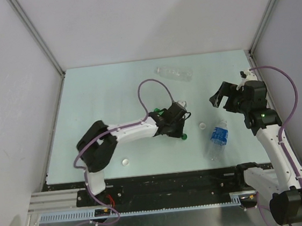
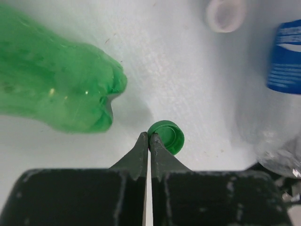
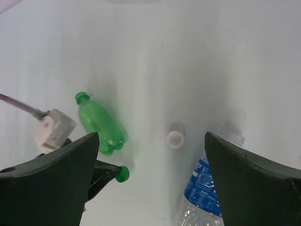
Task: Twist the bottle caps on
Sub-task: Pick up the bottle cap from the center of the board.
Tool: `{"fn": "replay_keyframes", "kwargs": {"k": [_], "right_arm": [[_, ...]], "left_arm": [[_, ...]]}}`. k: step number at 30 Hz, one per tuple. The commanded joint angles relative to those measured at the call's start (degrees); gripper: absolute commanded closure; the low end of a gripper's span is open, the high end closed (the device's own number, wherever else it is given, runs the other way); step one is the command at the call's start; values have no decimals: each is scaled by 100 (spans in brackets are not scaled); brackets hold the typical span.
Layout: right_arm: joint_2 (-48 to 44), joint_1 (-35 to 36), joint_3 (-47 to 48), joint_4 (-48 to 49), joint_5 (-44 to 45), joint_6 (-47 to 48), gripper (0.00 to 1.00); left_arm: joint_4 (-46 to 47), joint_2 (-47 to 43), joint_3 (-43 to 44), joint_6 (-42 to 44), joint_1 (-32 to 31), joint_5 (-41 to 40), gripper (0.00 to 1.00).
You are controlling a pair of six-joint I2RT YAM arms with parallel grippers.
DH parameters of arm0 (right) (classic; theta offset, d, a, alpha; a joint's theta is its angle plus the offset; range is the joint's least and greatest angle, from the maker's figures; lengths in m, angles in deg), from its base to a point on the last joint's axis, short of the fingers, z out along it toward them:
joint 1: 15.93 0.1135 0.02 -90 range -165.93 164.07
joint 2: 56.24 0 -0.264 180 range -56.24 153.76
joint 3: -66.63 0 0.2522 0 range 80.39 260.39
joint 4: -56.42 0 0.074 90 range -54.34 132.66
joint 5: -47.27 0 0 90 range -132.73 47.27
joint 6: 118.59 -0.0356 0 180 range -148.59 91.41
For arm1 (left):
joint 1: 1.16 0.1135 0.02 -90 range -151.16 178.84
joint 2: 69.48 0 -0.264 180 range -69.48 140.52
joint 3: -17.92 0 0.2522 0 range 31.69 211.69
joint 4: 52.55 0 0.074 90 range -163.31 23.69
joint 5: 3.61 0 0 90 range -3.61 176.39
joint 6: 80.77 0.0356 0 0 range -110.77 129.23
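Observation:
My left gripper (image 2: 149,137) is shut, its tips pinching the rim wall of the green cap (image 2: 168,136), which lies open side up. From above, that cap (image 1: 184,137) shows at the gripper's tip (image 1: 180,133). The green bottle (image 2: 61,84) lies on its side just left of it, neck pointing away (image 3: 99,125). My right gripper (image 3: 151,136) hangs open and empty above the table (image 1: 222,99). Below it lie a white cap (image 3: 175,139) and the blue-labelled bottle (image 3: 202,188). The unlabelled clear bottle (image 1: 174,73) lies at the back.
A second white cap (image 1: 125,161) rests near the left arm's base. The first white cap (image 1: 202,124) sits between the left gripper and the blue-labelled bottle (image 1: 218,136). White walls close in the table (image 1: 84,98) on three sides.

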Motion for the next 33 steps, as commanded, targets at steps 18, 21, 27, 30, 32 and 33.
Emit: {"fn": "replay_keyframes", "kwargs": {"k": [18, 21, 27, 30, 32, 33], "right_arm": [[619, 1813, 10, 4737, -4737, -4058, 1], [797, 2216, 10, 5348, -4800, -4488, 1], [838, 2465, 10, 5624, -4733, -4894, 12], [747, 2540, 10, 5608, -4779, -4912, 18], [694, 2563, 8, 5588, -4767, -4883, 22], [682, 2568, 9, 5579, -4765, -4882, 24]], "left_arm": [[5891, -5453, -3345, 4539, -21, 855, 100], [5943, -5479, -3368, 4772, -21, 821, 100], [6002, -5607, -3442, 4936, -23, 1052, 100], [6032, -5649, -3482, 5014, -25, 1097, 100], [6039, -5659, -3506, 5034, -22, 1208, 100], [6043, -5669, -3520, 5038, -21, 1281, 100]]}}
